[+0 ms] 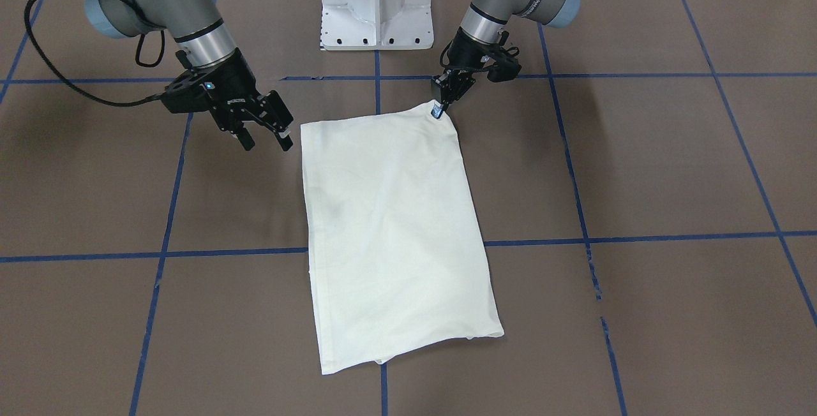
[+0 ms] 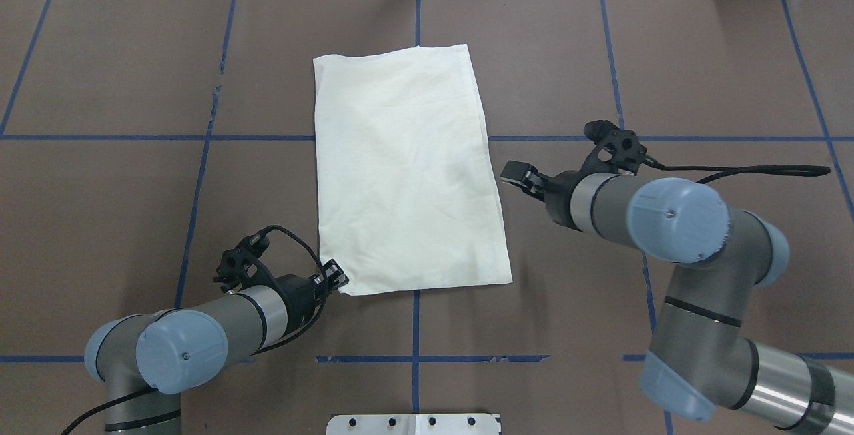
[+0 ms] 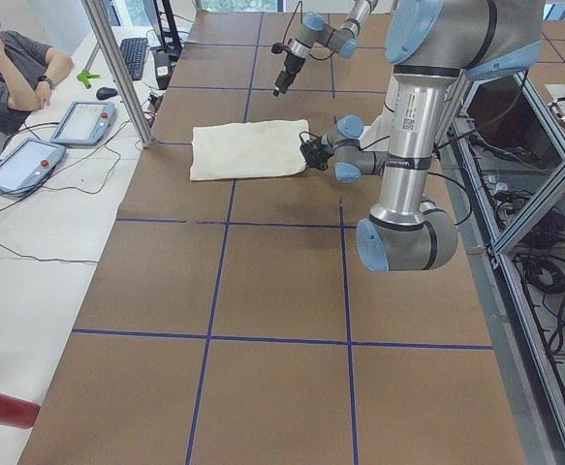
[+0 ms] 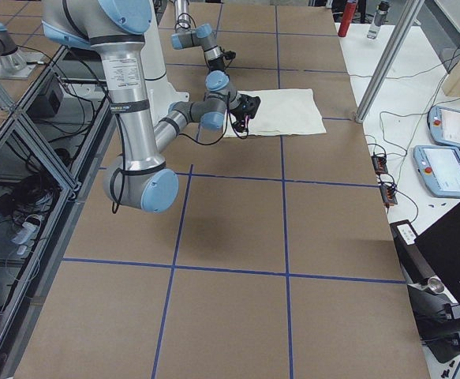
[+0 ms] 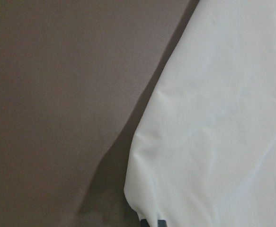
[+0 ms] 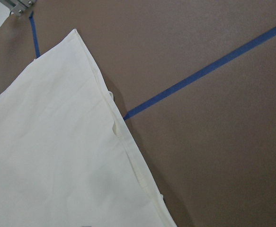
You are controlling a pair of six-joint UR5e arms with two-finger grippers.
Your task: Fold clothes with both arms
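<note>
The clothes are one cream T-shirt (image 1: 396, 224), folded into a long rectangle with its plain side up, lying flat in the middle of the table (image 2: 400, 168). My left gripper (image 1: 439, 110) is shut on the shirt's near corner on my left (image 2: 333, 276), and the corner is slightly raised. The left wrist view shows that corner of the cloth (image 5: 223, 118) close up. My right gripper (image 1: 265, 138) hovers open just off the shirt's edge on my right (image 2: 517, 175), touching nothing. The right wrist view looks down on the shirt's edge (image 6: 57, 161) and bare table.
Blue tape lines (image 2: 413, 358) divide the brown table into squares. The white pedestal base (image 1: 378, 4) stands at the robot's side of the table. Past the far edge, a person (image 3: 11, 68) sits at a side table with tablets (image 3: 20, 165).
</note>
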